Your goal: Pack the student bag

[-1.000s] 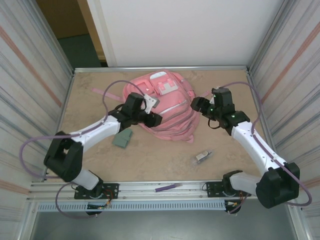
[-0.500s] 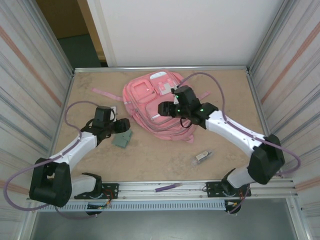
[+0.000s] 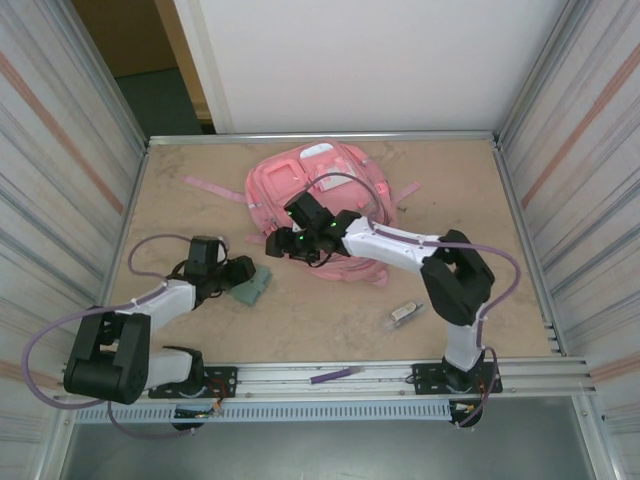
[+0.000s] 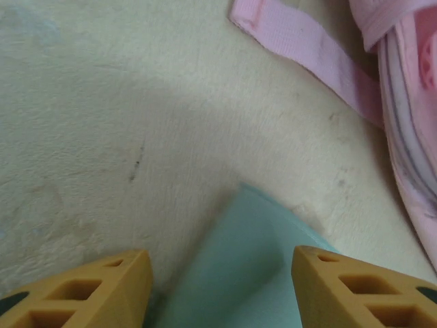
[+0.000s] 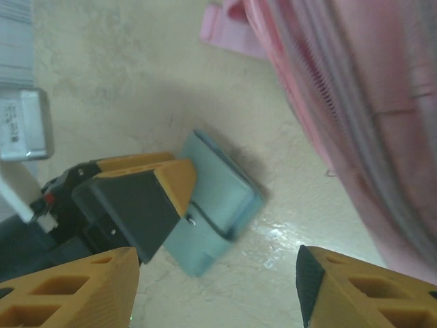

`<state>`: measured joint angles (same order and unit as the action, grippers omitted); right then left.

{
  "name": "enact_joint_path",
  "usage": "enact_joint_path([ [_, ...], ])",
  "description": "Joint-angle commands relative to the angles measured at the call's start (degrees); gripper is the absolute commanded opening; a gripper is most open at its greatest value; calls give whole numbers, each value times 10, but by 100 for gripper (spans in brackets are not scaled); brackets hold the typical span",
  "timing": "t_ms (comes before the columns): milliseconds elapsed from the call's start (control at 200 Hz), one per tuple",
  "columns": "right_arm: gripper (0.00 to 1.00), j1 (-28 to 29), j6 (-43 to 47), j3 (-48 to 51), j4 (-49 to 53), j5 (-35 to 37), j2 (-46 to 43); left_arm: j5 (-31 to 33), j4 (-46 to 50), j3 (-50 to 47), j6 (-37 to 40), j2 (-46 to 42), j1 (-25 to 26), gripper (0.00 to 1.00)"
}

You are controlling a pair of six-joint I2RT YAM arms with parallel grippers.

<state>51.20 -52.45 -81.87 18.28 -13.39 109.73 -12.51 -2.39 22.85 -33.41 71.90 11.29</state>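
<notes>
The student bag (image 3: 330, 185), a big pink backpack, lies at the back middle of the table; its side shows in the right wrist view (image 5: 362, 102) and the left wrist view (image 4: 413, 137). A small green case (image 3: 255, 284) lies on the table left of it. My left gripper (image 3: 243, 274) is low at the case, open, and its fingers straddle the case's near end (image 4: 246, 273). My right arm reaches across the bag's front. The right gripper (image 3: 276, 245) hangs open near the green case (image 5: 222, 195), with nothing between its fingers (image 5: 372, 290).
A loose pink strap (image 3: 212, 187) lies at the back left and runs past the left gripper (image 4: 307, 51). A small grey object (image 3: 405, 313) sits at the front right. A purple strip (image 3: 335, 375) rests on the front rail. Metal walls close in both sides.
The left gripper has drawn back from the bag and come down at the green case. The right arm has swung left across the bag's front toward the same case.
</notes>
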Motion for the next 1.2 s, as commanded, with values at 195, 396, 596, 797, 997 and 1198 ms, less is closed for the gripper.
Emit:
enact_joint_path([
  [195, 59, 9, -108, -62, 27, -32, 89, -84, 99, -39, -143, -24, 15, 54],
  [396, 58, 33, -287, 33, -31, -50, 74, -63, 202, -19, -146, -121, 15, 51],
  [596, 57, 45, -289, 18, -41, -51, 95, -31, 257, -5, -128, -166, 13, 50],
  [797, 56, 49, -275, 26, -74, -77, 97, -80, 207, -17, -124, -120, 11, 47],
  [997, 56, 39, -270, 19, -159, -146, 137, -133, 200, 4, -93, -63, 11, 45],
  [1198, 59, 27, -193, -3, -113, -112, 109, -130, 205, -1, -110, -57, 12, 39],
])
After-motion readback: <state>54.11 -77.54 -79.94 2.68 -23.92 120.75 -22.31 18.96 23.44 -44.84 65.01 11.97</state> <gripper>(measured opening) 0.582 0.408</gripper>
